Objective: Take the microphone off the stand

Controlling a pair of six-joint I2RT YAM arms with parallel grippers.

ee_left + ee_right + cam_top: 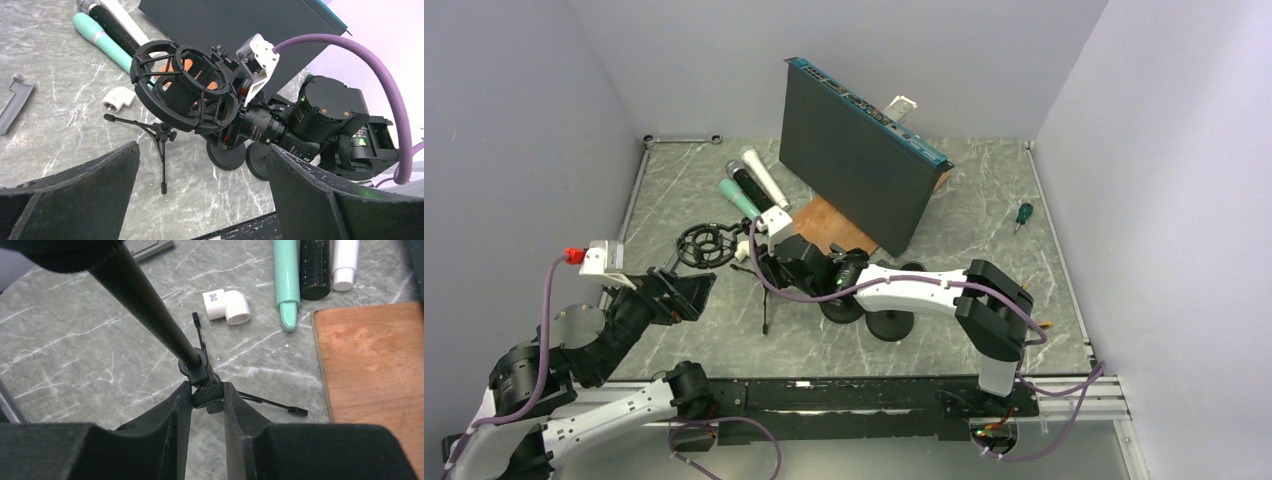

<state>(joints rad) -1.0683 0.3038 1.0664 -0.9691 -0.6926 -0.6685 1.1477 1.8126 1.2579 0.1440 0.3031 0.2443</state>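
Pinching the stand [150, 305] at the knurled knob just above its tripod legs, the right gripper [207, 399] has its jaws pressed against the knob from both sides. The stand's pole leans away from upright, and its thin legs splay low over the table [75, 350]. At the pole's far end sits the round shock mount [185, 85]. Something dark shows inside its ring, but I cannot tell whether that is a microphone. The left gripper [202, 150] hangs near the mount with its jaws spread wide and nothing between them. Beyond the stand, a teal microphone [287, 275], a black microphone [315, 265] and a white microphone [345, 260] lie side by side on the table. A white elbow fitting [227, 305] lies just beside them, and a wooden board [375, 365] lies near the teal one's tip.
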